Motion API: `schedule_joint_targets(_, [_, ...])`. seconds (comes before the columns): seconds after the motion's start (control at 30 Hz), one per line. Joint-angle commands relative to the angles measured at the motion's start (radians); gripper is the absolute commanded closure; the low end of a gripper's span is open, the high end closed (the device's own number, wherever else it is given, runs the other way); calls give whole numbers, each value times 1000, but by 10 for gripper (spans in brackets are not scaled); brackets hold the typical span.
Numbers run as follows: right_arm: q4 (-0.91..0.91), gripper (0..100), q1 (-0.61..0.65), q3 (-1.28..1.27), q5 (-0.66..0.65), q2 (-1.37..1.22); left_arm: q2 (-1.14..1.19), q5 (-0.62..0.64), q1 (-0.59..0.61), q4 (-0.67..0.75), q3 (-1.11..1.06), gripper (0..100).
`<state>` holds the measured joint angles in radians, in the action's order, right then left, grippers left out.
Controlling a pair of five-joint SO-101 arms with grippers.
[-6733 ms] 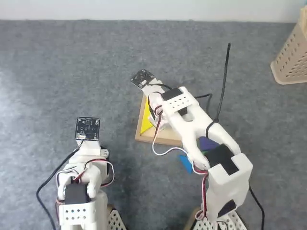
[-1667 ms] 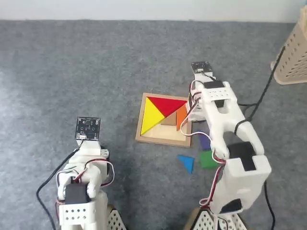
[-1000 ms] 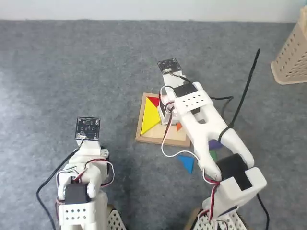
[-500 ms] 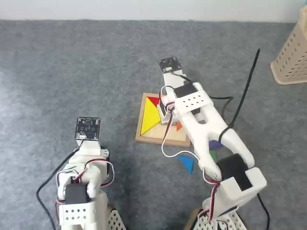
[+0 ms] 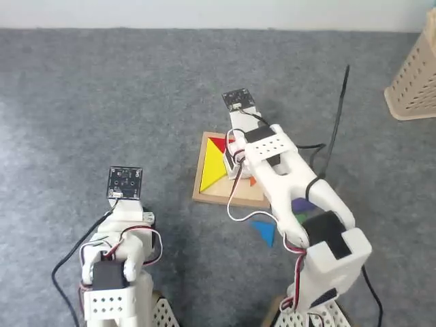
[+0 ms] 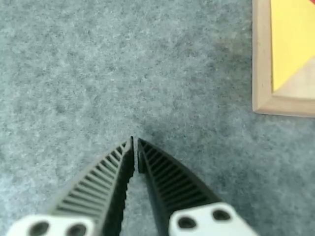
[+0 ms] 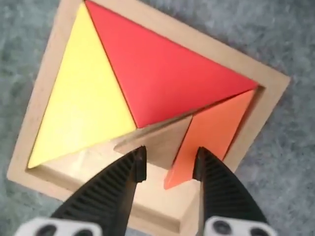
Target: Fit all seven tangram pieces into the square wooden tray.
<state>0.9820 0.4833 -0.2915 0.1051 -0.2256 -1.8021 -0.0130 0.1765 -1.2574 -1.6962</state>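
The square wooden tray lies mid-table with the yellow triangle and the red triangle in it. My right arm hangs over the tray's right half. In the right wrist view my right gripper is open just above the tray. The lower tip of the orange parallelogram shows between its fingers, beside the red triangle and the yellow triangle. A blue triangle, a purple piece and a green piece lie on the carpet. My left gripper is shut over bare carpet.
Grey carpet covers the table. A beige slatted basket stands at the far right edge. My left arm sits at the front left, well away from the tray. A black cable rises behind the right arm.
My right arm swung from the tray's right side to over the tray, then shifted slightly in the last half second. The orange piece stays in the tray. My left arm has not moved.
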Motion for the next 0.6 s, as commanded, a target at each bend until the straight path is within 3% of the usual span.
schedule_joint_targets(0.0, [-15,826,-35,46,-14,-12,-17,9,3,-5,12,988])
schedule_joint_targets(0.2, [-19,826,-99,49,-20,-15,-17,9,3,-5,12,988])
schedule_joint_targets(0.57, [-13,826,-91,49,-20,-21,-17,9,3,-5,12,988])
